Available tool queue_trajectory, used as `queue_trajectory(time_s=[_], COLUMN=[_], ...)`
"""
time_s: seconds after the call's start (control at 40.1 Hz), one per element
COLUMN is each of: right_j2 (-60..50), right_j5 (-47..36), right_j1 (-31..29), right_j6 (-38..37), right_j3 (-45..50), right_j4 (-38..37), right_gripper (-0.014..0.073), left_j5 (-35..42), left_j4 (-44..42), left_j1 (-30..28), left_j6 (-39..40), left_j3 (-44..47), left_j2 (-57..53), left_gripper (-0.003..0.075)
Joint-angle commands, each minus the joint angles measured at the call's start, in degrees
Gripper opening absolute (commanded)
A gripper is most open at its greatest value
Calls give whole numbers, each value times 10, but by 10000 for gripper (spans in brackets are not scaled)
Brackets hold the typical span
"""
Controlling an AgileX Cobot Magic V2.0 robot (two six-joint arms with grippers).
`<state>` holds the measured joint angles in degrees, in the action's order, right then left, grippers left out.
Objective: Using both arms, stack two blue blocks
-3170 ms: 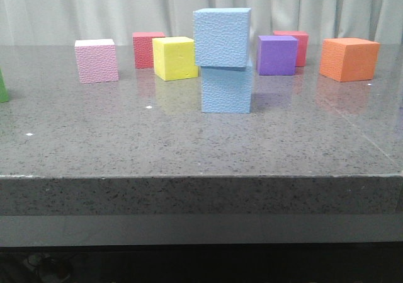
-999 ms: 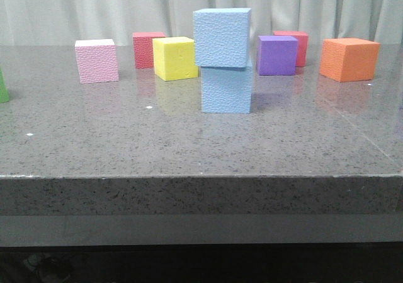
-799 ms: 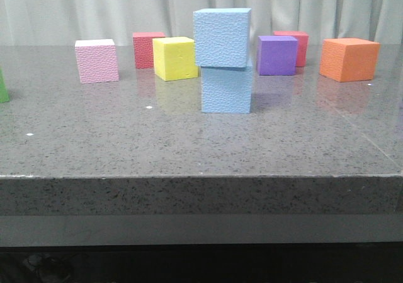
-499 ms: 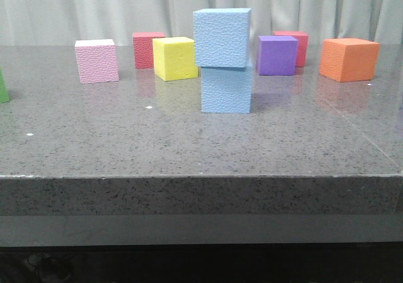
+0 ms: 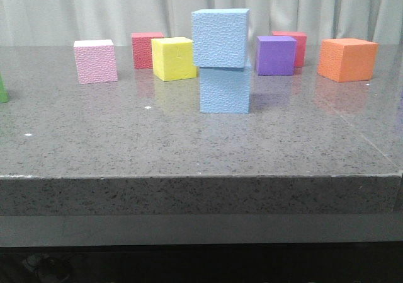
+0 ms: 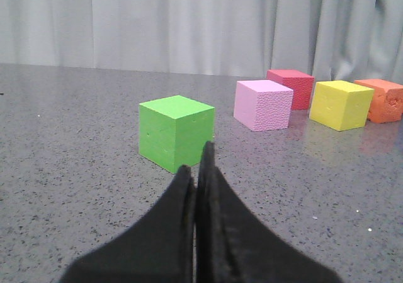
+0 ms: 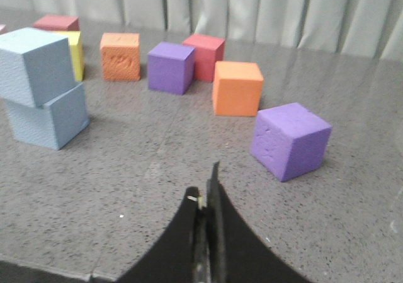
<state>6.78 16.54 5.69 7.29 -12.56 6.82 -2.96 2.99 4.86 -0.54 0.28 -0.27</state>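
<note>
The left tool (image 6: 196, 169) was pressed shut and held nothing, low over the surface (image 5: 94, 144) just before a green cube (image 6: 175, 132). The right tool (image 7: 206, 195) was likewise closed and empty, well apart from the blue blocks. The upper blue block (image 5: 220, 37), pebbly-faced sky-blue foam, sat on the lower blue block (image 5: 224, 89), shifted slightly left and twisted. The stack stood mid-surface, with a yellow cube (image 5: 174, 58) and purple cube (image 5: 275, 55) behind it and bare grey stone reaching to the near edge.
</note>
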Motion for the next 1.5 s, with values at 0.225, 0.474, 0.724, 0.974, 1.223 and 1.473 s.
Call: queue_trajectory(time_s=[0.225, 0.474, 0.724, 0.974, 1.223, 1.473], right_j2=[-82, -84, -84, -85, -85, -85], right_j5=[-188, -207, -211, -218, -213, -214], right_j1=[-17, -18, -18, -23, -40, -47], right_j6=[3, 3, 3, -110, -114, -112], right_j3=[123, 141, 141, 141, 141, 141], right_j4=[13, 14, 14, -53, -49, -49], right_gripper=[-69, -69, -69, -69, -69, -69], left_j5=[50, 50, 50, 50, 50, 50], left_j4=[0, 0, 0, 0, 0, 0], left_j1=[-2, -2, -2, -2, -2, -2], left_j6=[5, 5, 5, 5, 5, 5], left_j3=[22, 22, 22, 22, 22, 22], left_j2=[-14, -14, -14, -14, -14, -14], left_gripper=[-18, -18, -18, -18, -18, -18])
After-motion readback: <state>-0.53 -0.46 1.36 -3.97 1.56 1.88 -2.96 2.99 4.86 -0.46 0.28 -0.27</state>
